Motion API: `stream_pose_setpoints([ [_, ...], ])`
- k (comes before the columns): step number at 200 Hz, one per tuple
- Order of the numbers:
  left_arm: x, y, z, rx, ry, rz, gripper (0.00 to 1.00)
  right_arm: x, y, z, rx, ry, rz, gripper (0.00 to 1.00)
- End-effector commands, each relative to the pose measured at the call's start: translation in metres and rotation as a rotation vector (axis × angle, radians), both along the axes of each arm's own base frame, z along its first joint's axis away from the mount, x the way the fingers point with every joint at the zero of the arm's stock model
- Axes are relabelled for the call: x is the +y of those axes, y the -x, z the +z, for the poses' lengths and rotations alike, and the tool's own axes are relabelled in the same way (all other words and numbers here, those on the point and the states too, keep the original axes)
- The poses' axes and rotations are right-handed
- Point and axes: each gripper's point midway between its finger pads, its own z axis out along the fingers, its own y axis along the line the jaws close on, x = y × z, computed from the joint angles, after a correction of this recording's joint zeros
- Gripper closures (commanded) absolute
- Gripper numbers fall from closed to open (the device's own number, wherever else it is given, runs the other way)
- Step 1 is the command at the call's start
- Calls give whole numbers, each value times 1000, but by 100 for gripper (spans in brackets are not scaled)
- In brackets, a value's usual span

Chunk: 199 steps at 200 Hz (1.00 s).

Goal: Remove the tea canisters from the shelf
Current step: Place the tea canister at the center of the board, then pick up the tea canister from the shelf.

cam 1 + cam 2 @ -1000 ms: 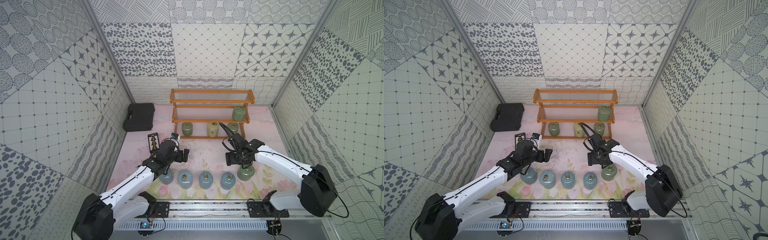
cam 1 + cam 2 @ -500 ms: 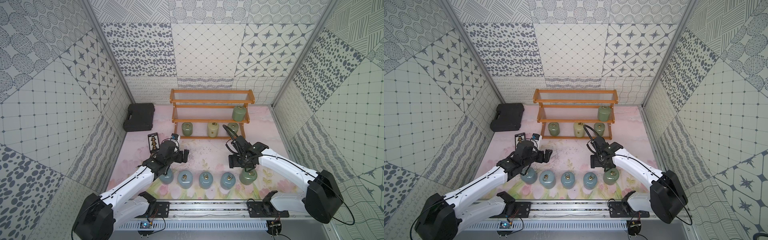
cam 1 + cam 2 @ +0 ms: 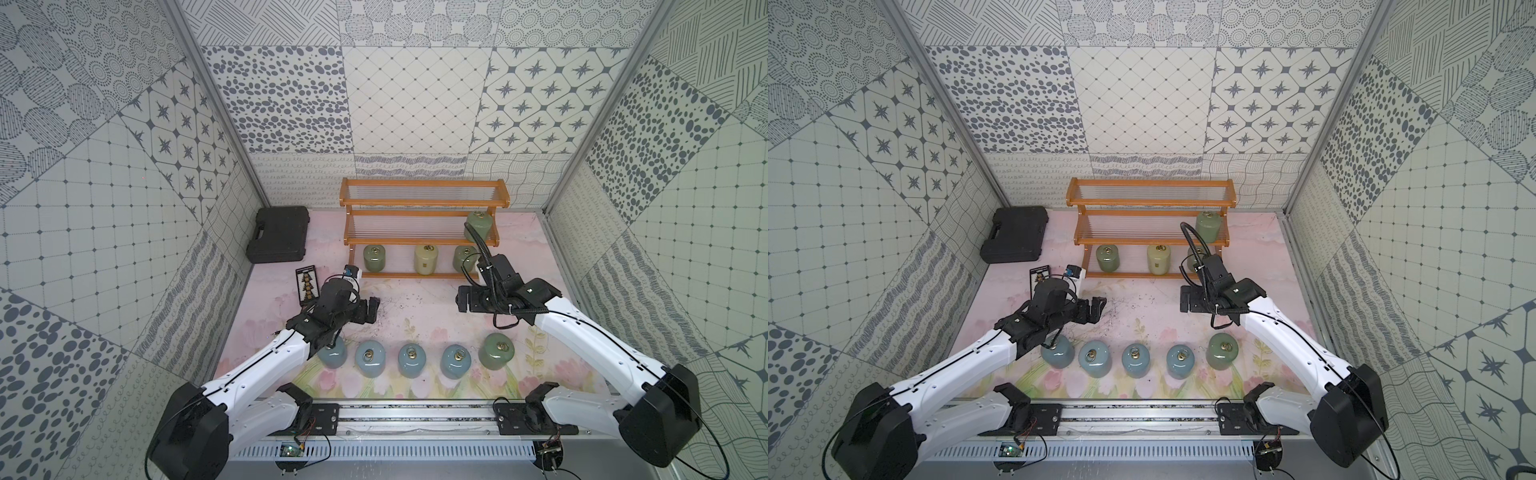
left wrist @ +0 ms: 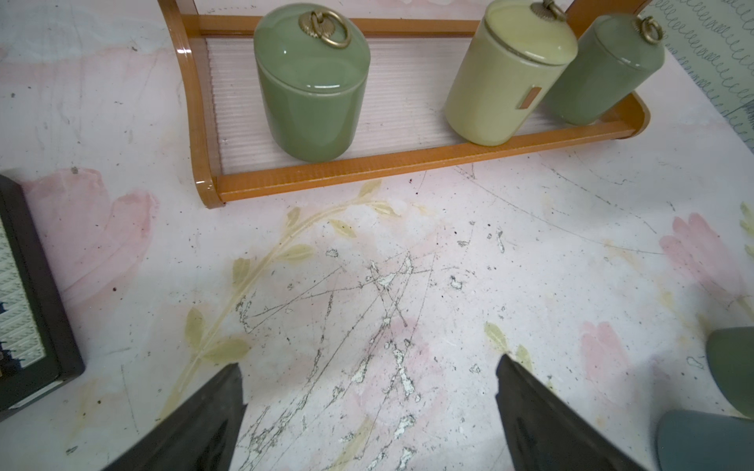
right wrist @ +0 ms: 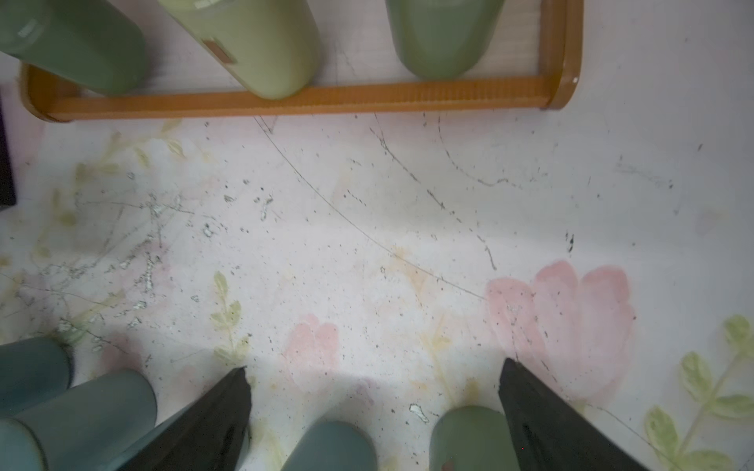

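Now, in both top views five tea canisters [image 3: 411,359] stand in a row on the bench [image 3: 415,307], while four sit on the shelf [image 3: 424,203]: three on the bottom tier, one on the middle. Left wrist view: your left hand [image 4: 369,363] gapes empty, facing the bottom tier. Right wrist view: your right hand [image 5: 374,365] is apart, empty. You're likely between picks; next, straddle a shelf canister squarely.

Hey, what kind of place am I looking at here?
Most likely a staged robot test booth: patterned panel walls box in a floral tabletop, two white robot arms sit on a metal rail, and a wooden shelf with tea canisters is set out as props.
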Motion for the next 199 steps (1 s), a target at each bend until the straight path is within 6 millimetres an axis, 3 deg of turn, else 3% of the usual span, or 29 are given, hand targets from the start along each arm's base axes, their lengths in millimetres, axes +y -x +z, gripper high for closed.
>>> stream_pose_setpoints([
  [1,-17,-13,23,-66,66,-44,0,-3,-28,60,-261,-29,-2,1],
  [18,-21,-16,28,-78,80,-54,0,-14,-37,84,-381,-45,-38,1],
  [41,-27,-18,32,-85,104,-71,0,-27,-44,98,-460,-64,-72,0],
  [113,-38,-17,34,-68,150,-101,0,-42,-73,105,-550,-28,-70,0],
  [199,-43,-18,35,-67,172,-103,0,-33,-139,104,-658,-2,-31,0],
])
